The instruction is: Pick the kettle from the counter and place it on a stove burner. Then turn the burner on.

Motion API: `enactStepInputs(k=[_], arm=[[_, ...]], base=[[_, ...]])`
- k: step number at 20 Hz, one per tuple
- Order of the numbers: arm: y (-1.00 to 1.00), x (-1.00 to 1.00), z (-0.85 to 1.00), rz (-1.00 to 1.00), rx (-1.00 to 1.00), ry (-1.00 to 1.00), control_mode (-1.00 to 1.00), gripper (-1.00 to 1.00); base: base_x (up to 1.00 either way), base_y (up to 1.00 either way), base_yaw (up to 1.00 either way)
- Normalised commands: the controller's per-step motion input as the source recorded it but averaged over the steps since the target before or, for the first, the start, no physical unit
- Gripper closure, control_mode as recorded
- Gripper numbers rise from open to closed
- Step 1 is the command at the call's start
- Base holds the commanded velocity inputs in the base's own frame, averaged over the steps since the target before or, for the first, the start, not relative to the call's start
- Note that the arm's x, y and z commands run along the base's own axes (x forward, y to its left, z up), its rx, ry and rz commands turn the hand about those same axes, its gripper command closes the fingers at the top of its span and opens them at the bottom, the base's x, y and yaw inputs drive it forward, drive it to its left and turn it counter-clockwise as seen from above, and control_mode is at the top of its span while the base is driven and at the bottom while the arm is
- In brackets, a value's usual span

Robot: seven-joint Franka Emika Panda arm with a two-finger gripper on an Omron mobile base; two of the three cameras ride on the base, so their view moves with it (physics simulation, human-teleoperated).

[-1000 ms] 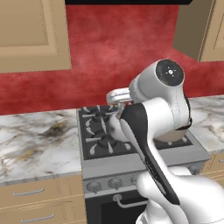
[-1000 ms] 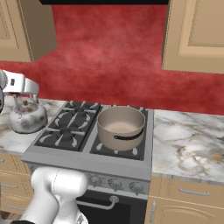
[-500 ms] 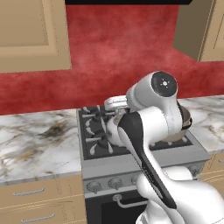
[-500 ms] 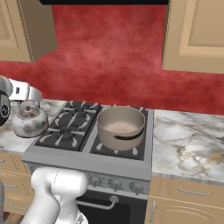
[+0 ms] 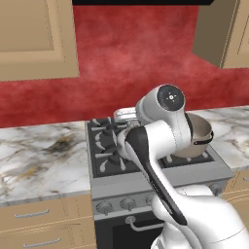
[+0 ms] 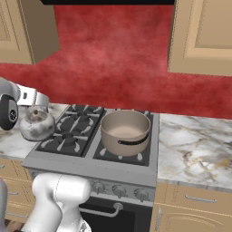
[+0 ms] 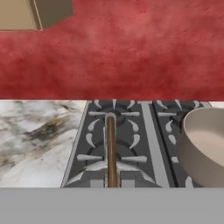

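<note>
Red-walled kitchen: over the table's (image 6: 195, 145) stove edge, fingers (image 6: 34, 105) clamp the kettle (image 6: 37, 125) handle, beside the pot (image 6: 125, 132).

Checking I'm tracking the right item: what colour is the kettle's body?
Silvery-white with a mottled sheen; the kettle shows best in the right base view.

Pot (image 6: 125, 132) on right burners; left burners (image 6: 69, 130) free.
</note>
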Motion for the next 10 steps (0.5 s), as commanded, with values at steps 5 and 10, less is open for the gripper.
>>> enactStepInputs(k=[5, 10], arm=[[0.00, 0.38, -0.12, -0.05, 0.00, 0.00, -1.00, 1.00], [0.00, 0.38, -0.10, -0.05, 0.00, 0.01, -1.00, 1.00]], base=[[0.00, 0.00, 0.00], [0.00, 0.00, 0.00]])
